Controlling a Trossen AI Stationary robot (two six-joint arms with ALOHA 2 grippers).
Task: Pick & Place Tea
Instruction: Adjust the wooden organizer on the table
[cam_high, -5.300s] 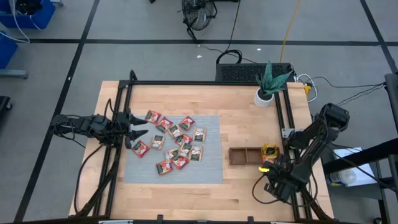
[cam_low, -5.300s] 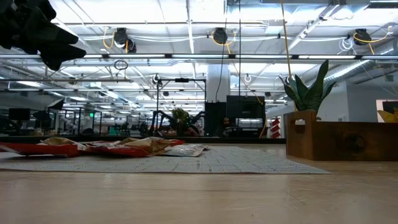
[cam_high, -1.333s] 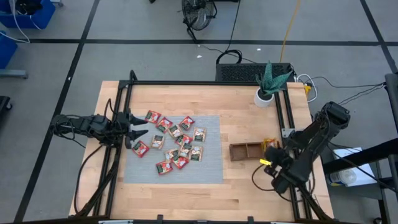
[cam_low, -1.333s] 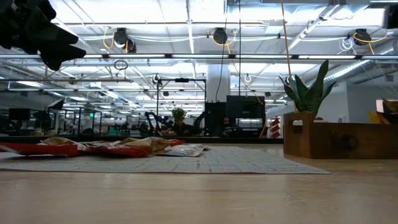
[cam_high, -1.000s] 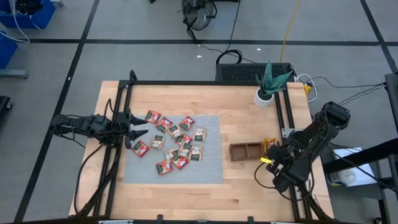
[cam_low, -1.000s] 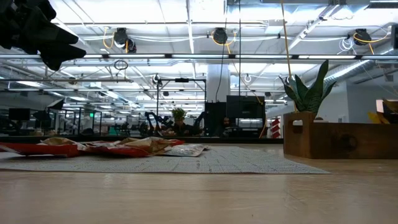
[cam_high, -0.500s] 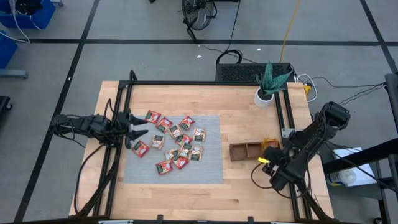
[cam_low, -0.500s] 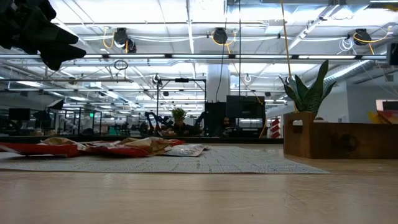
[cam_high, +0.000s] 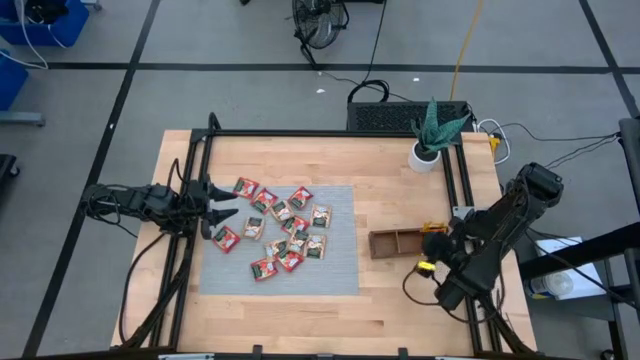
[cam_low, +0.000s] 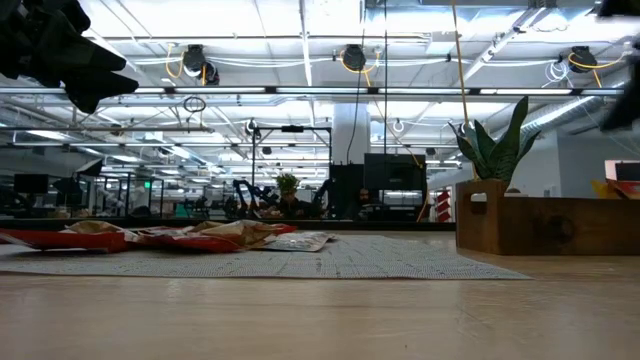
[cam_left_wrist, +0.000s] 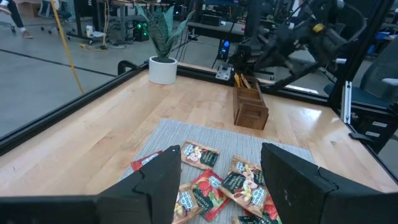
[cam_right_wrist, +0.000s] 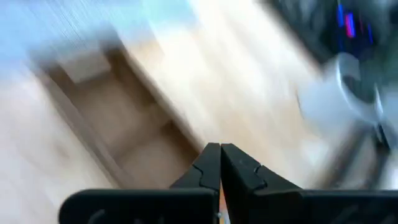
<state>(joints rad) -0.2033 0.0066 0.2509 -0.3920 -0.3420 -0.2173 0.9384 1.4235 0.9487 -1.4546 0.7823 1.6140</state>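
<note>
Left end effector (cam_high: 222, 211) spread beside the tea (cam_high: 283, 229); right end effector (cam_right_wrist: 219, 163) pressed together above the tray (cam_high: 394, 244).

Sachets (cam_high: 280, 231) lie scattered on a grey mat (cam_high: 335, 270). The left gripper (cam_high: 222, 203) hovers open at the mat's left edge. The right gripper (cam_high: 432, 237) sits beside the wooden tray (cam_high: 395, 244).

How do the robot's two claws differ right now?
The left gripper is open, hanging over the grey mat's edge by the tea sachets; the right gripper is shut, above the wooden tray. Both are dark and two-fingered.
</note>
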